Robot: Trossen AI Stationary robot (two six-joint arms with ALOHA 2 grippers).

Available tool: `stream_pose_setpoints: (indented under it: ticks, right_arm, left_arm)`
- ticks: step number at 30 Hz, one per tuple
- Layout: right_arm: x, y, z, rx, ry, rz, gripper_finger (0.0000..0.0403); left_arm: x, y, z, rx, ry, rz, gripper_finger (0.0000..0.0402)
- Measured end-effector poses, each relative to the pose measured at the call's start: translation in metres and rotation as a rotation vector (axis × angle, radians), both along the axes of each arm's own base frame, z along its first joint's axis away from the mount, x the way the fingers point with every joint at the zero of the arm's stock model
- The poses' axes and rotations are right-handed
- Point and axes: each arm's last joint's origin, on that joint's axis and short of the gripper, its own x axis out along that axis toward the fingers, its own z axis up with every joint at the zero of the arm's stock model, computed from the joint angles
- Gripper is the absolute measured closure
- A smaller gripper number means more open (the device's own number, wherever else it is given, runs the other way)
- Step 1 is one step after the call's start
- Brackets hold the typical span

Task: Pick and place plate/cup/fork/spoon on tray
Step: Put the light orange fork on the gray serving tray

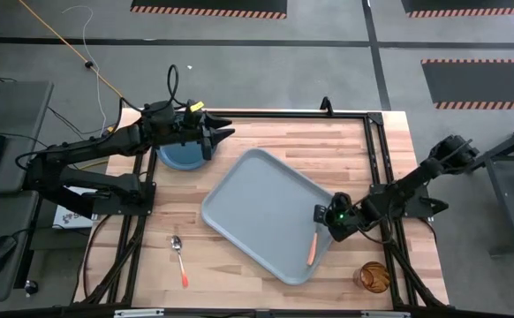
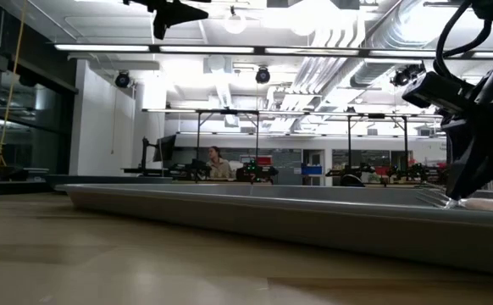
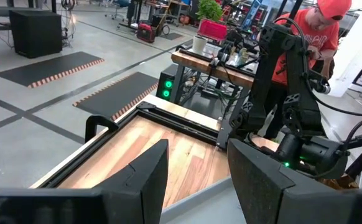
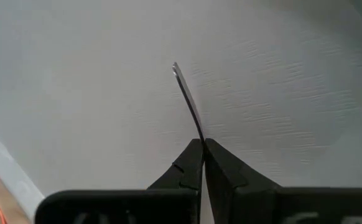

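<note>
The right gripper (image 1: 321, 215) sits low over the near right corner of the tray (image 1: 257, 199), its two dark fingers (image 4: 196, 163) pinched together on the fork (image 1: 311, 249). In the right wrist view a thin silver edge of the fork (image 4: 189, 102) rises from between the closed fingertips, seen end-on against the pale tray floor (image 4: 94, 81). From above, the fork's peach handle lies on the tray just inside its right-hand lip, running from the gripper toward the near edge of the table (image 1: 266, 141). In the low view the silver end (image 2: 440, 200) shows at the tray's rim (image 2: 255, 212) beneath the right arm; whether the fork rests fully on the tray floor or is held slightly tilted is hard to say.

The left gripper (image 1: 222, 134) hovers at the far left of the table, its fingers (image 3: 137, 180) parted with nothing between them. The teal plate (image 1: 183, 156) lies directly under that arm, partly hidden by it, just beside the tray's far left corner.

The spoon (image 1: 180, 261) lies on the bare wood near the front left, well apart from the tray, bowl toward the far side and red handle toward the near edge. The amber cup (image 1: 374, 276) stands on the wood at the near right corner, just off the tray.

A person (image 3: 311, 37) in a red top stands beyond the table in the left wrist view.
</note>
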Motion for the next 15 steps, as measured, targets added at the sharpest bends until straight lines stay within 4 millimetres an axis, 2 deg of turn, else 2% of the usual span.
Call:
stream_pose_setpoints:
  ticks: [4,15]
  right_arm:
    - [-0.0001,-0.0001,0.0000,-0.002,0.000,0.000,0.0377]
    - [-0.0035,-0.0007,0.0068,0.011,0.006,0.069,0.0281]
  left_arm:
    - [0.0000,0.0000,0.0000,0.000,0.000,0.000,0.0245]
    - [0.0000,0.0000,0.0000,0.000,0.000,0.000,0.0245]
